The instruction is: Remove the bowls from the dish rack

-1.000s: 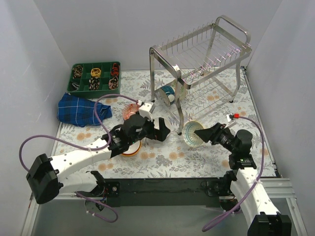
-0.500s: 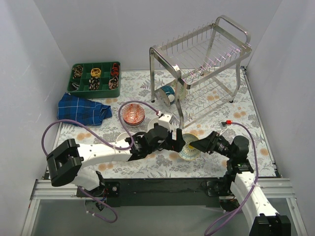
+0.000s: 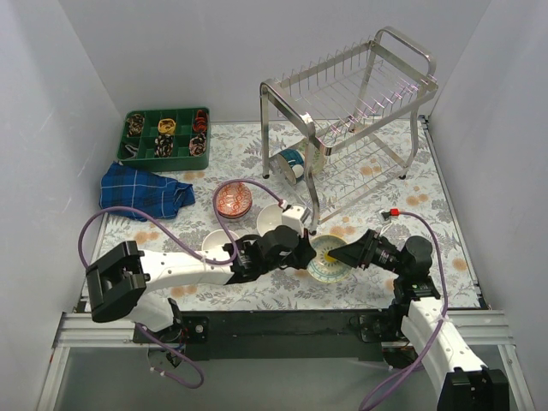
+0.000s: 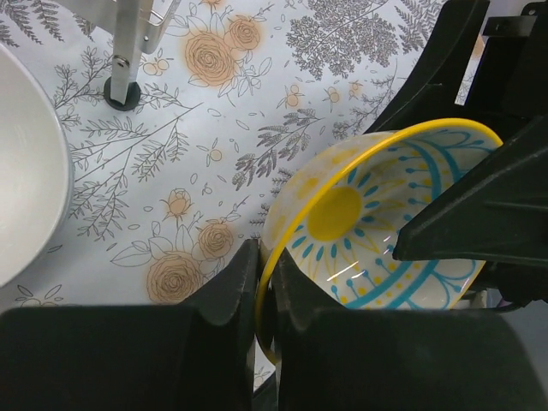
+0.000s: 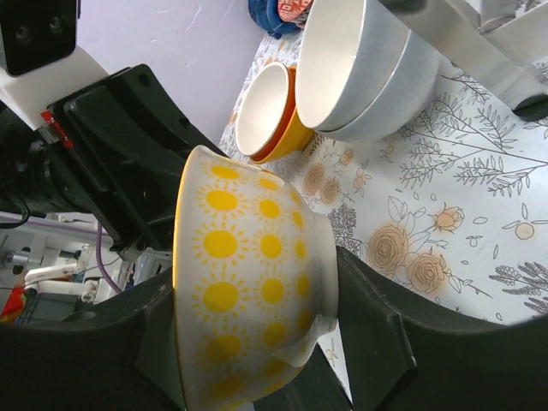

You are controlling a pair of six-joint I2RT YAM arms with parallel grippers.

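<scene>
**A:** As glazed ceramic is stiff, slick and chips easily, where do I hold?

**B:** The rim. Nearest, I see one yellow bowl (image 4: 368, 231), tilted, with the left gripper (image 4: 264, 282) and right gripper (image 5: 257, 287) both pinching it. Left on the table (image 3: 428, 205) are three stacks of bowls: orange, white, red. Farthest, one teal bowl (image 3: 291, 161) sits low in the dish rack (image 3: 377, 81).

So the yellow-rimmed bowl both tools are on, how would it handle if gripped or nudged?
Probably stiff and breakable: the yellow-rimmed bowl looks like glazed ceramic, with glare inside. Likely slippery, since the left tool pinches only its thin rim. Tilted on edge in the right tool, its round wall might roll if released.
</scene>
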